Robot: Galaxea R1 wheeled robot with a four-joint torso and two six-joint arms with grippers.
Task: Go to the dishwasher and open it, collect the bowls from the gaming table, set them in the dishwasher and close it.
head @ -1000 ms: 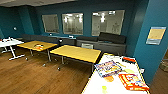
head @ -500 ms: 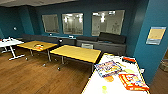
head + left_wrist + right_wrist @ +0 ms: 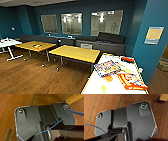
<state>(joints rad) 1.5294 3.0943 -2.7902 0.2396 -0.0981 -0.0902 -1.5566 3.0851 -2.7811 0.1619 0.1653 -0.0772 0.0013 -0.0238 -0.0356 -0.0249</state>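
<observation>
The gaming table (image 3: 100, 85), white-topped with a yellow edge, stands at the lower right of the head view, close to me. On it lie a colourful game box (image 3: 107, 68), an orange box (image 3: 132, 81) and a red item (image 3: 128, 59). A small orange round thing (image 3: 108, 78) and a yellow-green one (image 3: 103, 88) also sit on it; I cannot tell whether they are bowls. The dishwasher is out of view. Both wrist views look down past my own dark plate onto wooden floor (image 3: 7, 112).
Two yellow-topped tables (image 3: 75, 53) (image 3: 35, 45) stand in the middle of the room, a white table (image 3: 7, 43) at the left. Dark sofas (image 3: 105, 41) line the blue back wall under the windows. A blue pillar (image 3: 155, 55) rises at the right. Wooden floor (image 3: 32, 77) lies open at front left.
</observation>
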